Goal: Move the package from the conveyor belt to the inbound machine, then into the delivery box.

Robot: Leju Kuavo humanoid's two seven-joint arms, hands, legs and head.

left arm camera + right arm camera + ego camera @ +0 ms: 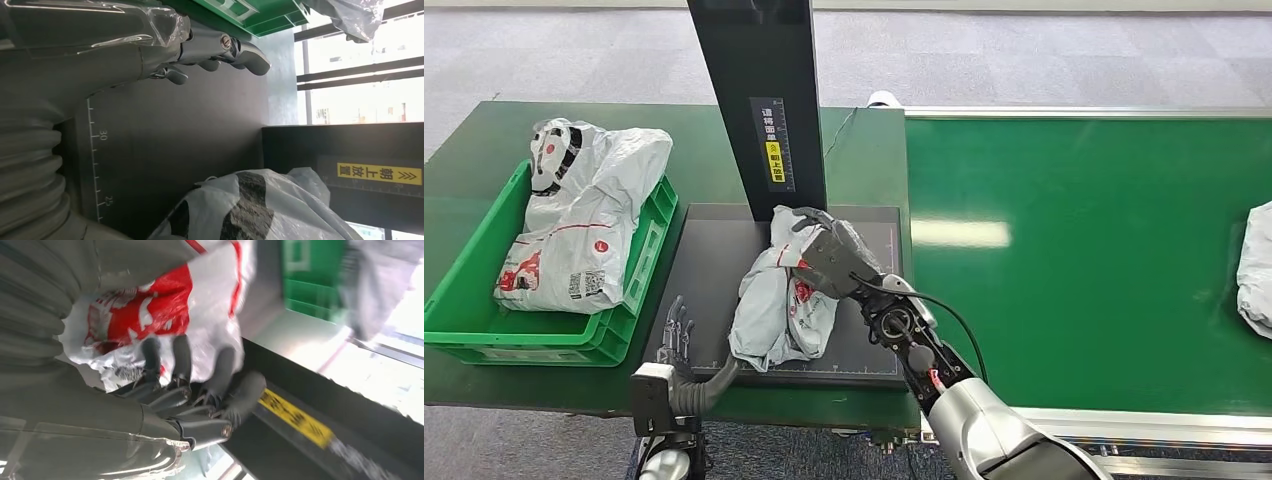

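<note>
A crumpled white plastic package (782,305) with red print lies on the black platform of the inbound machine (709,260), just in front of its dark upright column (759,90). My right hand (829,255) grips the package's upper right part; in the right wrist view its dark fingers (182,360) curl into the bag (165,315). My left hand (674,328) hovers low at the platform's front left, fingers (220,50) spread and holding nothing. The left wrist view shows the package (250,210) across the platform (175,140).
A green crate (464,280) at the left holds other white packages (584,210). The green conveyor belt (1084,250) runs to the right, with another white package (1256,270) at its right edge. A yellow label (774,155) marks the column.
</note>
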